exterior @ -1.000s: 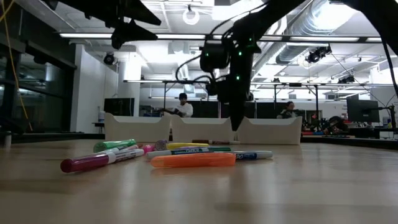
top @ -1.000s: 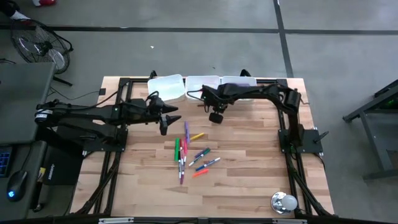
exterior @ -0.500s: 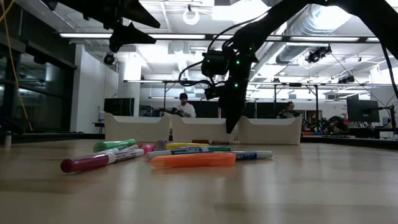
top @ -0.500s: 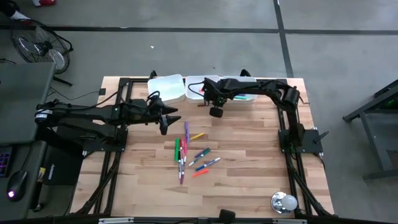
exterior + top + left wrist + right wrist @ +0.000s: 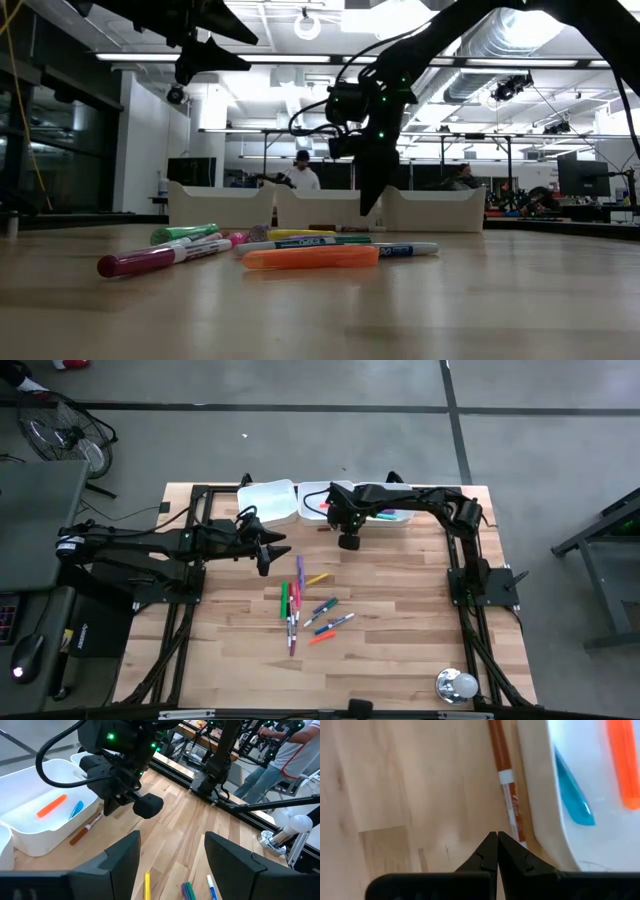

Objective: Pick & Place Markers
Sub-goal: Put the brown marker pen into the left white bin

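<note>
Poised, tips pressed together, right gripper (image 5: 497, 851) above brown marker (image 5: 506, 785) against white tray (image 5: 540, 815) near bench's far edge; light, stiff, slippery-looking, best pinched mid-barrel. Left gripper (image 5: 268, 550) spread apart.

The worktop (image 5: 400, 610) is pale wood in jointed strips, smooth with a soft sheen and visible grain. The trays (image 5: 30, 832) look like white plastic, smooth and slightly glossy. The markers (image 5: 310, 257) have smooth plastic barrels that catch the light. Both arms (image 5: 150, 545) are dark and matt, and the right tool (image 5: 497, 851) has matt black fingers. A shiny metal object (image 5: 456, 685) sits at the worktop's corner.
</note>
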Motion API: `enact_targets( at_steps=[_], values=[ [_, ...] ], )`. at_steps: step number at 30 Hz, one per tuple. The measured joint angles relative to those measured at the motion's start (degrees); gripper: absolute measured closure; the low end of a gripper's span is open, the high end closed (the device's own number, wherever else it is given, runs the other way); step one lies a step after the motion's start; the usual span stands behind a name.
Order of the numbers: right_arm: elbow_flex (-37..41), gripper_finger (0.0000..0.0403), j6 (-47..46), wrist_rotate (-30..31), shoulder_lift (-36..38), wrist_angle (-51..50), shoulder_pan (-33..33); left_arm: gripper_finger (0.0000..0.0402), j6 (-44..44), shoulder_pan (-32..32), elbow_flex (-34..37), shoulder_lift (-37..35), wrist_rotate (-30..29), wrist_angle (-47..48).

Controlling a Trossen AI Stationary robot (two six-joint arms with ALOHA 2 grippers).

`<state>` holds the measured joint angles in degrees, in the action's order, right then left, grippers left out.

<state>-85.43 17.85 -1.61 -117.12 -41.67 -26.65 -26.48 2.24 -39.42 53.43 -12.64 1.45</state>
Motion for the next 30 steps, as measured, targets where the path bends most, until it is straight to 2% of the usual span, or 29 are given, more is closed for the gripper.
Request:
enact_targets(
  at_steps=[8, 14, 18, 23, 30],
  values=[
    [0.0, 0.0403, 5.2, -0.2, 0.0, 0.2, 0.0, 0.0182, -0.1, 0.0, 0.0, 0.0, 0.0, -0.2],
    [0.0, 0.0403, 6.9, 5.7, -0.5, 1.4, 0.5, 0.0182, -0.1, 0.0, 0.0, 0.0, 0.1, -1.4],
    [0.0, 0.0403, 6.9, 6.9, -1.6, 1.9, 1.1, 0.0182, 0.2, 0.0, 0.0, 0.0, 0.1, -1.3],
    [0.0, 0.0403, 6.9, 12.3, -2.5, 2.9, 2.3, 0.0182, 0.3, 0.0, 0.0, 0.0, 0.6, -1.3],
    [0.0, 0.0403, 6.8, 15.6, -2.9, 5.1, 2.7, 0.0182, 0.5, 0.0, 0.0, 0.0, 1.9, -1.4]
  ],
)
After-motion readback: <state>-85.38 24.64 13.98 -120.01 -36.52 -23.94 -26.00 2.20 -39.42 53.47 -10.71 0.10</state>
